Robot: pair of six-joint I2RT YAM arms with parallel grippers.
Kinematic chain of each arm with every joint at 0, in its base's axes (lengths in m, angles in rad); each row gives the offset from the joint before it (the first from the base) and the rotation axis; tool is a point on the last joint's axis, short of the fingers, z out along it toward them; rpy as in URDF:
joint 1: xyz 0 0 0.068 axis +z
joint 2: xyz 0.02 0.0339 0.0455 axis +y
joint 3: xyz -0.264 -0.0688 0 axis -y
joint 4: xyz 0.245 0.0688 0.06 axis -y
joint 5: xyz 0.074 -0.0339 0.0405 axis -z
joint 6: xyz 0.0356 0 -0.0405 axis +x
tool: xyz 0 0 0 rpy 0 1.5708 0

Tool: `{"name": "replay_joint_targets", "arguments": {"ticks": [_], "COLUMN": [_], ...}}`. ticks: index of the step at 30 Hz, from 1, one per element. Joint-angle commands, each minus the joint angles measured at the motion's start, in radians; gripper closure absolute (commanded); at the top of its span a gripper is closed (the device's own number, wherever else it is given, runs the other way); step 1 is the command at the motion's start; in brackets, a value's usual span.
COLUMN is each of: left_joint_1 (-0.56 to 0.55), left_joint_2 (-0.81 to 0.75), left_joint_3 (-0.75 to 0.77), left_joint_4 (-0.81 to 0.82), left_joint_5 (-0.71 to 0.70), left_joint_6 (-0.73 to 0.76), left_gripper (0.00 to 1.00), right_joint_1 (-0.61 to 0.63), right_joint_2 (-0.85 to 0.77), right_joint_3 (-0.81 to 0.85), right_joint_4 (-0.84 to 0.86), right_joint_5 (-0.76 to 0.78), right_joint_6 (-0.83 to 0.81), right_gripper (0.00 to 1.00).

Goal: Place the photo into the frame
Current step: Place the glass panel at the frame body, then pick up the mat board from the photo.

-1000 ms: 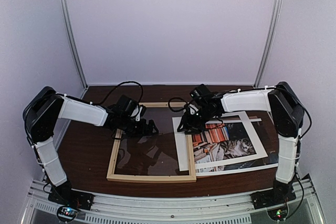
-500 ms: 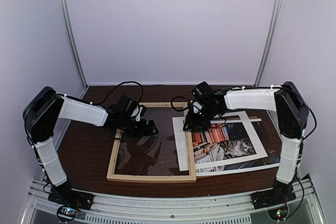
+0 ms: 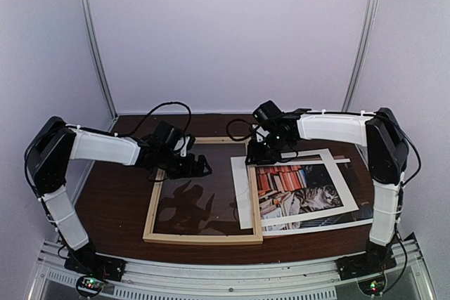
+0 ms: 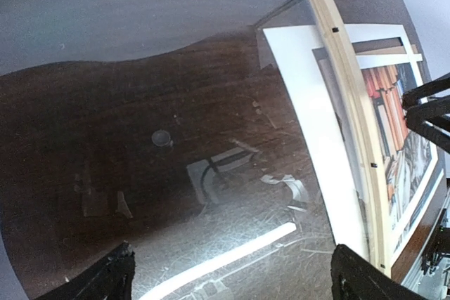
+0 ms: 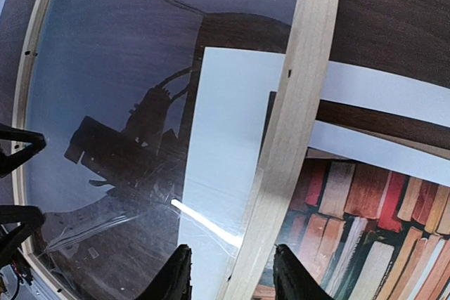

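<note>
The frame (image 3: 204,239) of pale wood lies flat at the table's middle left, a clear pane inside it. To its right, face up, lies the photo (image 3: 302,191) of a cat and red-orange books. Its left white border is tucked under the frame's right strip. My left gripper (image 3: 202,168) hovers wide open over the pane near the frame's back left; nothing sits between the jaws of the left gripper (image 4: 235,279). My right gripper (image 3: 251,159) stands open. In the right wrist view the right gripper (image 5: 232,275) straddles the frame's right strip (image 5: 302,82) from above, beside the photo (image 5: 365,194).
The dark brown table (image 3: 112,194) is boxed in by white walls with metal posts (image 3: 95,47) at the back corners. Black cables (image 3: 165,114) loop behind both wrists. A dark sheet (image 3: 364,212) pokes out under the photo's right edge. A metal rail (image 3: 225,275) runs along the near edge.
My right gripper has moved toward the back along the frame's right strip. The left arm has risen slightly. Frame and photo have stayed put.
</note>
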Motion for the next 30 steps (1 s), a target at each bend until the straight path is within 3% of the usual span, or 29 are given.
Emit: {"name": "replay_joint_targets", "arguments": {"ticks": [1,7,18,30], "left_joint_1": [-0.006,-0.006,-0.006,0.003], "left_joint_2": [-0.058,-0.096,-0.167,-0.180], "left_joint_3": [0.028,0.022,0.034,0.049], "left_joint_4": [0.006,-0.010,-0.126,-0.217], "left_joint_5": [-0.032,-0.079,-0.288,-0.394], "left_joint_6": [0.028,0.042,0.123,0.148], "left_gripper": [0.02,0.02,0.02,0.02], "right_joint_1": [0.005,0.005,0.006,0.030], "right_joint_2": [0.045,0.082,0.119,0.138], "right_joint_3": [0.042,0.054,0.049,0.028], "right_joint_4": [-0.053,-0.051,-0.046,-0.044], "right_joint_5": [0.094,0.084,0.068,0.088], "right_joint_6": [-0.042,-0.050,-0.047,-0.036], "right_gripper": [0.60,0.60,0.61,0.63]}}
